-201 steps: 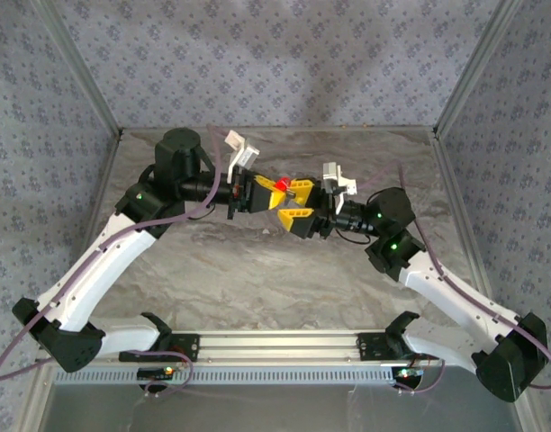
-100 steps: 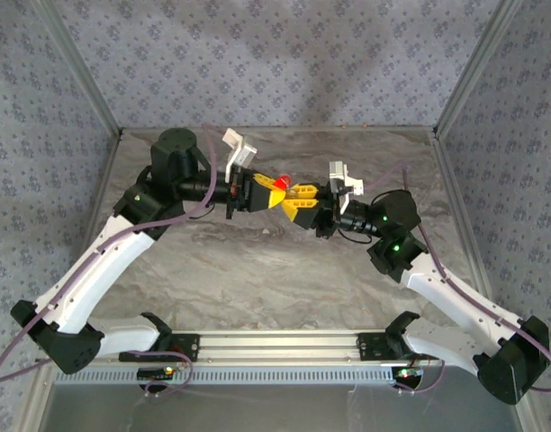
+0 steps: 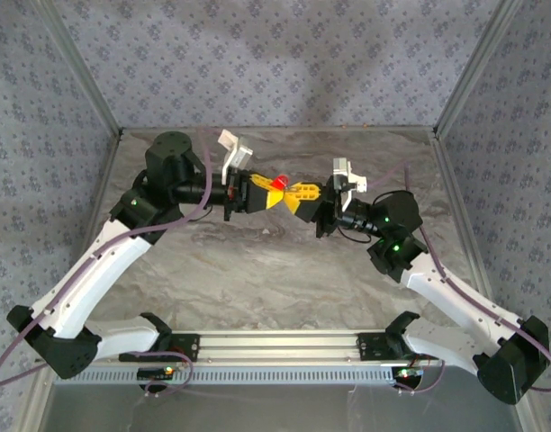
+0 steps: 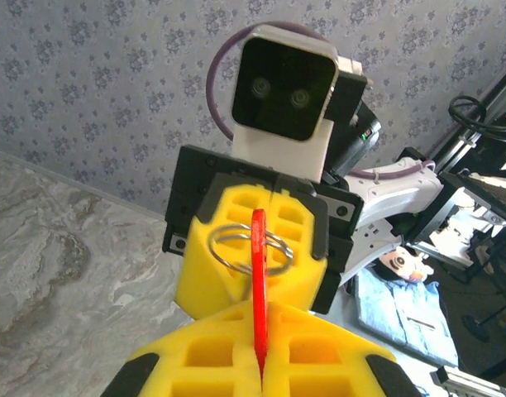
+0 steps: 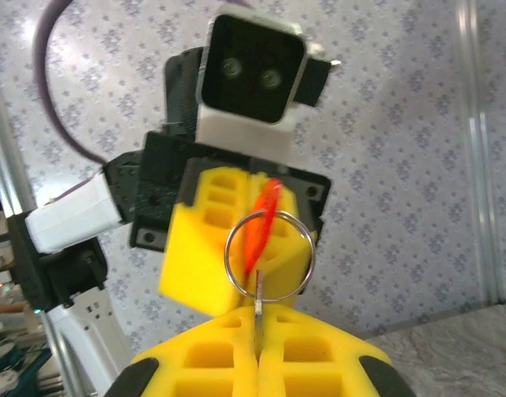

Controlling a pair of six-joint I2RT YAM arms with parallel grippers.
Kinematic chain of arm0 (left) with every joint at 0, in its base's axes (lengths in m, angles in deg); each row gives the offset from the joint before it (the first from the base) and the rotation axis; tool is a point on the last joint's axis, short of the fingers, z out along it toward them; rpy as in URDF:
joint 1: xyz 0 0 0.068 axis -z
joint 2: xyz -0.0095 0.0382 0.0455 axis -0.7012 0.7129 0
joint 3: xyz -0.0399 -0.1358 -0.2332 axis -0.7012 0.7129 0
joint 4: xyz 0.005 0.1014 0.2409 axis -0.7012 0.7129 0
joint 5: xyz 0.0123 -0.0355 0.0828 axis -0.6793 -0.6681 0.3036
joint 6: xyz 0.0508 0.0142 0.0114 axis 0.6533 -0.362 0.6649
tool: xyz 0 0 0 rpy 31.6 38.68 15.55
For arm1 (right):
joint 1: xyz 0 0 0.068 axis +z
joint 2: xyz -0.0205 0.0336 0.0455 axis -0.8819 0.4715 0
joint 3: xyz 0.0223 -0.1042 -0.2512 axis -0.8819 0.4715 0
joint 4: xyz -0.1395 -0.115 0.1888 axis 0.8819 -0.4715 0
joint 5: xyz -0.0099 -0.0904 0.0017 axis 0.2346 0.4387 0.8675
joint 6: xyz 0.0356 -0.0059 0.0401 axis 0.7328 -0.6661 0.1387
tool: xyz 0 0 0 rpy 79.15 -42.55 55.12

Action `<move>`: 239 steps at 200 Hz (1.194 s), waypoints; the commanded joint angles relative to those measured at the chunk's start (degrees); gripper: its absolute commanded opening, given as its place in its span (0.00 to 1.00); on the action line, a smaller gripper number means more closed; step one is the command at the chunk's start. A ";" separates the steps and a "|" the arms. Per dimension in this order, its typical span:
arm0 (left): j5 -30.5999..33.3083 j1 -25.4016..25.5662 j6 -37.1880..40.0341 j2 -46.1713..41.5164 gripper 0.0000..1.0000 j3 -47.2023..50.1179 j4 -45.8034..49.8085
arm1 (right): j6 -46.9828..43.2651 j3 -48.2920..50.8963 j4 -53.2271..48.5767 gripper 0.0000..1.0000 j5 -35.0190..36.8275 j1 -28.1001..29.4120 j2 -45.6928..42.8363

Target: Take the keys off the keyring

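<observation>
The keyring (image 3: 279,183) is held between both closed grippers: red tag (image 4: 258,281) clamped by the left gripper (image 3: 273,198), key (image 5: 226,252) (thin, silvery) by the right gripper (image 3: 294,193).

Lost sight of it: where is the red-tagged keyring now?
Near the centre of the top view, the red-tagged silvery metal keyring is clamped between the left gripper and the right gripper.

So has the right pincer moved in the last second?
Yes. The right pincer has shifted slightly toward the table's far edge and closed on the key.
</observation>
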 commanded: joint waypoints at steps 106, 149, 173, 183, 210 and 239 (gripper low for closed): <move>13.37 -0.66 4.30 -5.89 0.00 18.11 -6.07 | -15.45 -31.52 -69.69 0.00 10.81 -0.56 8.30; 20.76 -1.34 3.55 -8.98 0.27 26.61 -11.15 | -20.75 -42.94 -86.38 0.00 14.39 1.63 16.94; 24.77 -1.85 3.96 -12.19 0.37 30.72 -11.84 | -22.74 -48.57 -93.71 0.00 17.49 3.24 22.40; 25.49 -1.86 4.06 -13.48 0.38 32.27 -12.31 | -23.32 -50.58 -96.16 0.00 18.22 3.66 24.51; 24.97 -1.82 3.80 -16.06 0.44 35.09 -15.16 | -24.83 -54.23 -99.33 0.00 17.64 4.28 28.50; 24.23 -1.83 4.92 -17.18 0.50 36.07 -17.98 | -26.59 -57.85 -102.36 0.00 16.21 5.13 31.35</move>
